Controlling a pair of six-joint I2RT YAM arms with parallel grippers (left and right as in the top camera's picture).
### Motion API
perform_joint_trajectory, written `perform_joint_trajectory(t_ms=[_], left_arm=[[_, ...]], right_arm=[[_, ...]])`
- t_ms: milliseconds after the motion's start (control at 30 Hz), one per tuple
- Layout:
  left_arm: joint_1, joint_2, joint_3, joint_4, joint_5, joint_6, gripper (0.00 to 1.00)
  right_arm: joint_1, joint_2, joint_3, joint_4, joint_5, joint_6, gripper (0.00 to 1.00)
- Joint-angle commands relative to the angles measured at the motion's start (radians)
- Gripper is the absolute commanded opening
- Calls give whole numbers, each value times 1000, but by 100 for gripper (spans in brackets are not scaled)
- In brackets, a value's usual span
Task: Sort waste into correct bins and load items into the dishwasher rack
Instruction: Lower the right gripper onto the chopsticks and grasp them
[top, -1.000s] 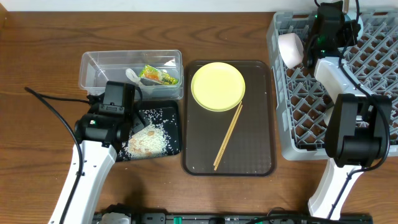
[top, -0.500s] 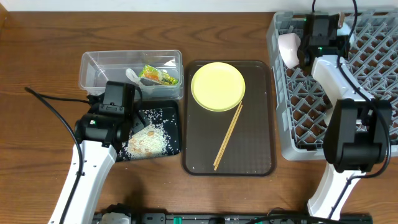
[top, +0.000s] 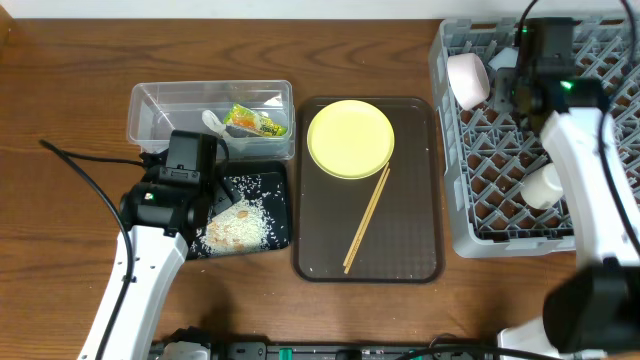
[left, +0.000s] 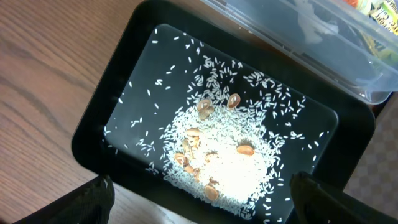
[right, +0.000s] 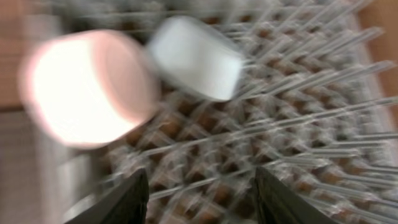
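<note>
Left claw (left: 202, 186) spread wide and empty as I read it, rice grains (left: 227, 171) heaped in black tray (left: 102, 118) beneath, clear tub (top: 142, 102) at tray's 12 o'clock holding snack wrapper (top: 255, 122), right claw (right: 199, 186) parted, empty, over dishwasher rack (right: 292, 130), white bowl (right: 87, 87) at my 10 o'clock, blurred.

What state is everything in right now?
Left gripper: open, over black tray.
Right gripper: open, empty, over rack.
Black tray: holds rice.
Clear tub: holds wrapper and white spoon.
Yellow plate: flat on brown tray, not racked.
Chopsticks: on brown tray, not racked.
White bowl: on its side in rack.
</note>
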Motion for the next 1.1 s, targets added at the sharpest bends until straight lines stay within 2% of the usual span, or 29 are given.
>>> perform_joint_trajectory(t_ms=[0,100,267,433,533,633,800,1067], left_arm=[[4,3,17,-4,-23,-16,93],[4,3,17,-4,-23,-16,93],[4,3,17,-4,-23,-16,93],[4,3,17,-4,-23,-16,93],[4,3,17,-4,-23,-16,93],[4,3,17,-4,-23,-16,93],[4,3,17,-4,-23,-16,93],[4,3,17,-5,-23,-16,93]], right_arm=[[61,-55,-2,-105,-433,76,51],[131,-47,-11,-201,-537,76,50],[290,-20,-103,-239,-510,146,48],[435,9,-259,-176,-392,341,45],[498,13,-357,-91,-338,453,36],[550,13,-448,29,-258,542,34],[614,13,-549,178,-191,600,32],[655,14,-604,210,-99,684,30]])
